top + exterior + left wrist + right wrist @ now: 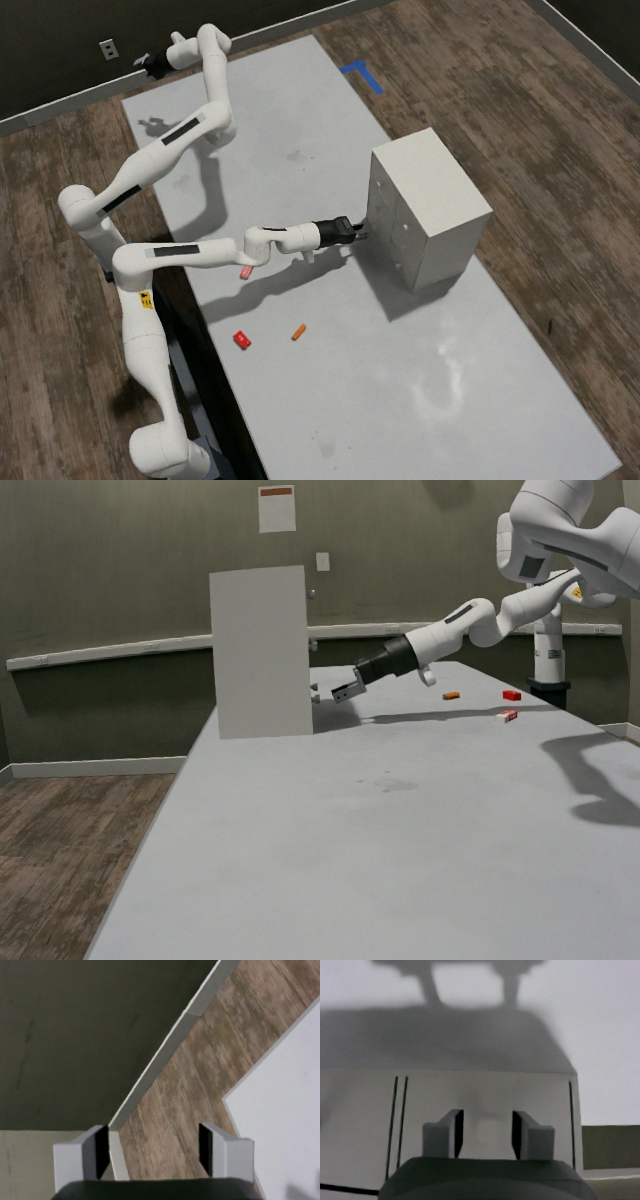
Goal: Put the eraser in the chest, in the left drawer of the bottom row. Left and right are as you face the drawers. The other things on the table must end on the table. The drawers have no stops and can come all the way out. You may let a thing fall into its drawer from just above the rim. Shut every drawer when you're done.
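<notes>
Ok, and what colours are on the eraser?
The eraser is white with a red sleeve; it shows best in the exterior view.
</notes>
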`<state>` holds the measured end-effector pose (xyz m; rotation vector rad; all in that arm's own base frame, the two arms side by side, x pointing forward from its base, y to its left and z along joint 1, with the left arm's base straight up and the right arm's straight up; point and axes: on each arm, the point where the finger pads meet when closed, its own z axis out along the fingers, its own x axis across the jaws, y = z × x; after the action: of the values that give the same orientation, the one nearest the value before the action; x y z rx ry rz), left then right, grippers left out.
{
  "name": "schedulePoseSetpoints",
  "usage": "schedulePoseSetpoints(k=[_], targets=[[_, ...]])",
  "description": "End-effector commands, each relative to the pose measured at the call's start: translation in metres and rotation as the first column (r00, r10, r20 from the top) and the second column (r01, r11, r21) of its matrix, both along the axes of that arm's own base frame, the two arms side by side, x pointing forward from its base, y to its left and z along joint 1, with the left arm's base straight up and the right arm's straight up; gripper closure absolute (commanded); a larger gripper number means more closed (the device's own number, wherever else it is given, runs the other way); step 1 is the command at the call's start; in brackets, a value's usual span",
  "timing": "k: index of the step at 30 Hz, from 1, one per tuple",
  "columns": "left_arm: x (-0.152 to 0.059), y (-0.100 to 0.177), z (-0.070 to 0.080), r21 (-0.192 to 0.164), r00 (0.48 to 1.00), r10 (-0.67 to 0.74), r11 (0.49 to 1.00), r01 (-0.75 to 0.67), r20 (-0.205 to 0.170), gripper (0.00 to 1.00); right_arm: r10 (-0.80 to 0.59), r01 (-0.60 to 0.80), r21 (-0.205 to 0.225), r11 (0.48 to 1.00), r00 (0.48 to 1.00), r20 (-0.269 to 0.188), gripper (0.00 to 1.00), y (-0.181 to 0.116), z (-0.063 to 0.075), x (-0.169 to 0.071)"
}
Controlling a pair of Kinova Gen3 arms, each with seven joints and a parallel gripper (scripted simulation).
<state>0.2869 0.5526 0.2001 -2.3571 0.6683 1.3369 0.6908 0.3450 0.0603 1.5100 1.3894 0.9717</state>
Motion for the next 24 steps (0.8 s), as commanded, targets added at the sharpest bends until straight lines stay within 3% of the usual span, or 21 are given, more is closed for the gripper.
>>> schedulePoseSetpoints(k=[1,24], targets=[[0.0001,0.0002,0.0015,0.002,1.0,0.0,1.0,0.0,0.001,0.0,0.0,0.0,0.001,1.0,1.0,0.002,0.33,0.0003,-0.0005,0.0024],[0.0001,0.0002,0.0015,0.002,1.0,0.0,1.0,0.0,0.001,0.0,0.0,0.0,0.001,1.0,1.0,0.002,0.33,0.0001,-0.0029,0.0045]])
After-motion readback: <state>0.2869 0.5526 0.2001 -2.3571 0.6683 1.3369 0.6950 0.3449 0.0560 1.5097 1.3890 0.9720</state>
